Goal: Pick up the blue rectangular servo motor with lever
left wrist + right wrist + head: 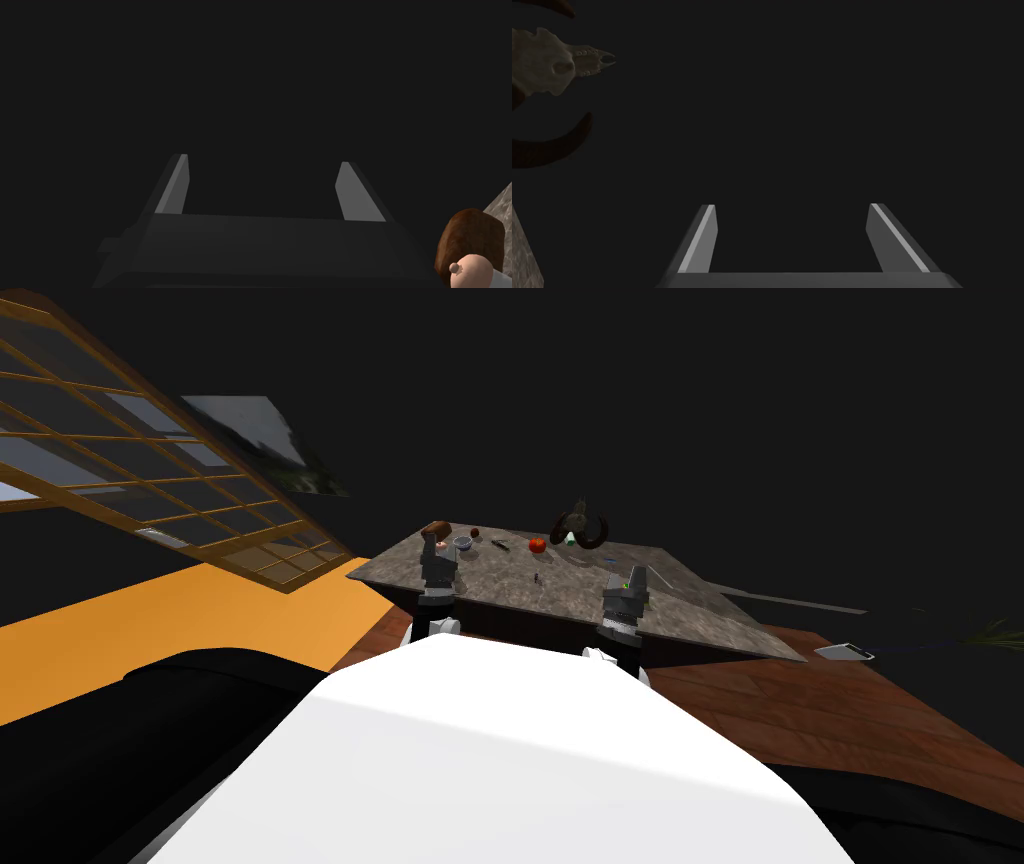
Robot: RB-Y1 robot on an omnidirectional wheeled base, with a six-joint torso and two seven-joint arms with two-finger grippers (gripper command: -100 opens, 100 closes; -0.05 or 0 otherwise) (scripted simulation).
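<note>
Both arms at the near edge of a stone-topped table [560, 588]. The left gripper [262, 159] and right gripper [792, 205] each hold their blades wide apart, with nothing between them. The servo motor cannot be told for certain among the small items. A tiny coloured speck [627, 584] just beside the right gripper may be it. The sound approach is probably to confirm it first, then descend from above with the blades astride its body, clear of the lever. The table's middle lies open. A brown loaf-like object [470, 250] crowds the far left corner, and a horned skull [557, 70] and a red fruit [537, 545] line the far edge.
</note>
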